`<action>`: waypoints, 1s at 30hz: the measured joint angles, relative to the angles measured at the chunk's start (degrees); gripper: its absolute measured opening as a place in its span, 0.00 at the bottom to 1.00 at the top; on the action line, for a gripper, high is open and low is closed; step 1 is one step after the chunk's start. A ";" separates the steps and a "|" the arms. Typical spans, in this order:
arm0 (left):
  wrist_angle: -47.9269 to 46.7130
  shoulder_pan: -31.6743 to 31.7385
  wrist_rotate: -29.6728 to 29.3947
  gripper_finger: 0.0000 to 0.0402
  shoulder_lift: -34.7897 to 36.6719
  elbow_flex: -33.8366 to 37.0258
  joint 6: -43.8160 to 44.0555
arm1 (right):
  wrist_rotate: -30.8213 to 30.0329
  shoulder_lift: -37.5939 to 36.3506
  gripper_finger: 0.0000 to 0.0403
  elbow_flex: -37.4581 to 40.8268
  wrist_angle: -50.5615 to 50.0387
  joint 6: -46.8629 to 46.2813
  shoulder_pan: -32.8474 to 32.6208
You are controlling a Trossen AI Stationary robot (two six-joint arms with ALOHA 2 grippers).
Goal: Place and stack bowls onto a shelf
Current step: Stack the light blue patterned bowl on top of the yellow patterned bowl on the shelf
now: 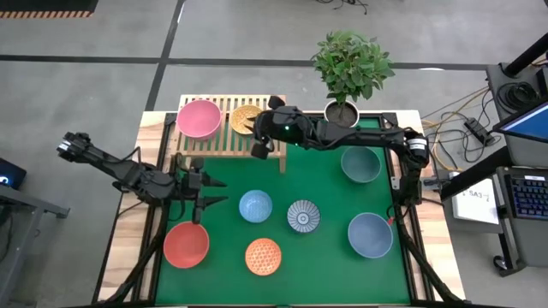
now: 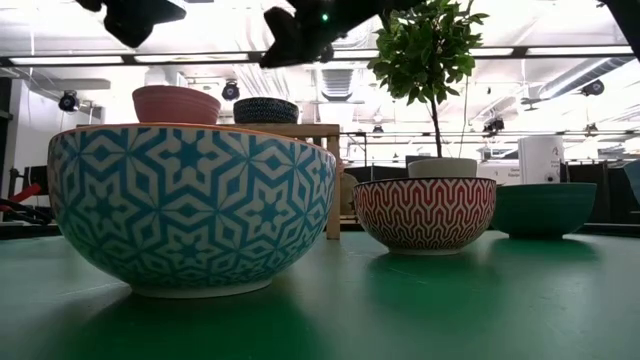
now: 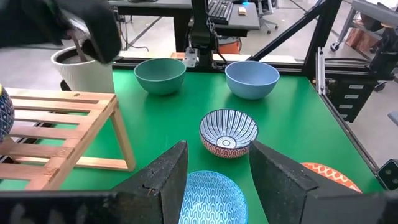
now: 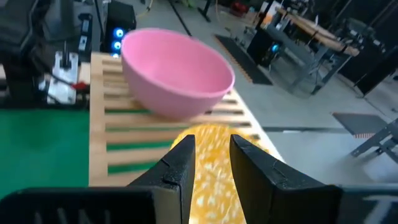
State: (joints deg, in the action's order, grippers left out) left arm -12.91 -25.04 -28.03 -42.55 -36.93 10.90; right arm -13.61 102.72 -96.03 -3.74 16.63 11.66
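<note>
The light-wood shelf (image 1: 224, 137) stands at the table's far edge. A pink bowl (image 1: 199, 118) and an orange patterned bowl (image 1: 245, 117) sit on its slats. My right gripper (image 1: 259, 145) hovers just above the orange bowl (image 4: 210, 163), open, with the pink bowl (image 4: 177, 74) beyond it. In the low view the right gripper (image 2: 298, 40) is clear of that bowl (image 2: 265, 110). My left gripper (image 1: 212, 190) is open over the table, beside the light blue bowl (image 1: 255, 205), which shows between its fingers (image 3: 210, 198).
On the green table lie a red bowl (image 1: 186, 244), a second orange bowl (image 1: 263, 256), a blue-white patterned bowl (image 1: 303, 216), a dark teal bowl (image 1: 360, 164) and a slate-blue bowl (image 1: 370, 234). A white plant pot (image 1: 342, 111) stands by the shelf's right end.
</note>
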 joint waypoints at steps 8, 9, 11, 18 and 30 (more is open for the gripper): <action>0.04 -0.01 0.02 0.39 -1.32 0.02 2.01 | -0.67 -0.29 0.21 -3.93 -2.78 0.90 -0.19; 0.06 -0.01 0.02 0.39 -1.51 0.01 2.55 | -2.54 -0.46 0.21 -4.25 -2.49 1.19 -0.43; 0.05 0.00 0.04 0.39 -2.02 0.02 3.17 | -8.63 -0.82 0.18 -4.71 -0.89 2.98 -0.75; 0.24 -0.02 0.07 0.39 -4.28 0.02 4.85 | -13.84 -1.65 0.10 -5.29 -2.32 5.46 -1.33; 0.01 -0.07 1.34 0.39 -7.90 0.02 8.83 | -13.20 -8.75 0.02 -4.67 -25.50 0.34 -12.35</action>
State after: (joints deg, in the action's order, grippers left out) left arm -12.90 -25.11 -26.69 -50.46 -36.91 19.74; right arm -26.81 93.97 -100.70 -29.24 16.97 -0.69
